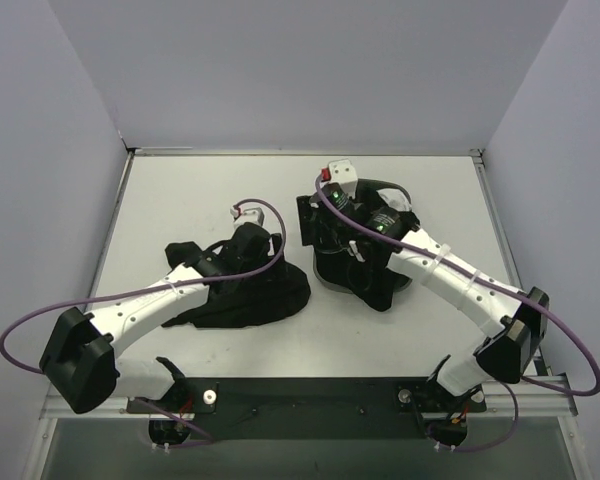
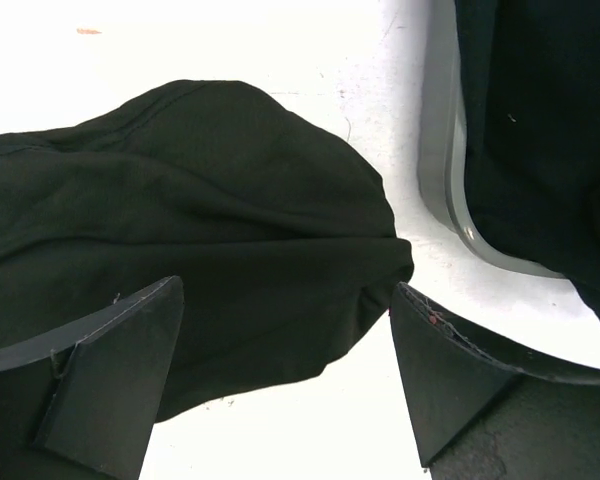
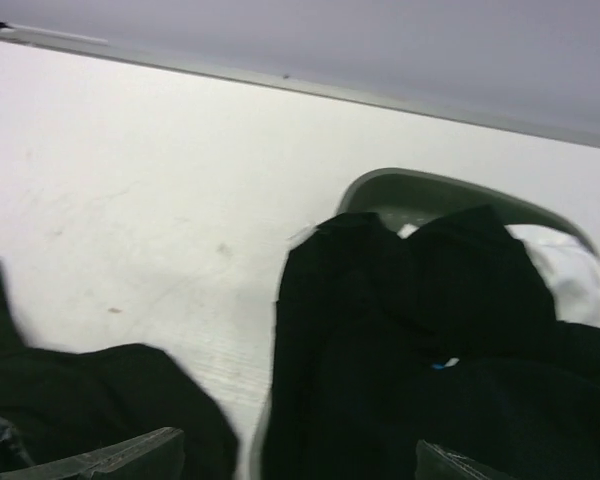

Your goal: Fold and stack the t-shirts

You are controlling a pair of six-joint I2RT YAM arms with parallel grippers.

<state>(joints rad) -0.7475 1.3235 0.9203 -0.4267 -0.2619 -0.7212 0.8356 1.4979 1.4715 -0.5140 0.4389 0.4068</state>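
A crumpled black t-shirt (image 1: 250, 300) lies left of the worktop's (image 1: 200, 190) centre under the spread left end effector (image 2: 285, 290). The right end effector (image 3: 298, 445), also spread, hangs over dark shirts (image 3: 410, 330) heaped in the basket (image 3: 430, 183).

Crumpled black t-shirt (image 1: 250, 296) left of centre; black shirts (image 1: 376, 290) heaped at right with white garment (image 3: 572, 275)

We're looking over black t-shirts (image 3: 420, 330) heaped in the basket (image 3: 450, 185) and spilling over its near rim, a white garment (image 3: 570, 275) showing at the right. Another black shirt (image 3: 90, 400) lies lower left on the table (image 3: 160, 200). Our right gripper (image 3: 292, 462) has its fingertips wide apart at the bottom edge.
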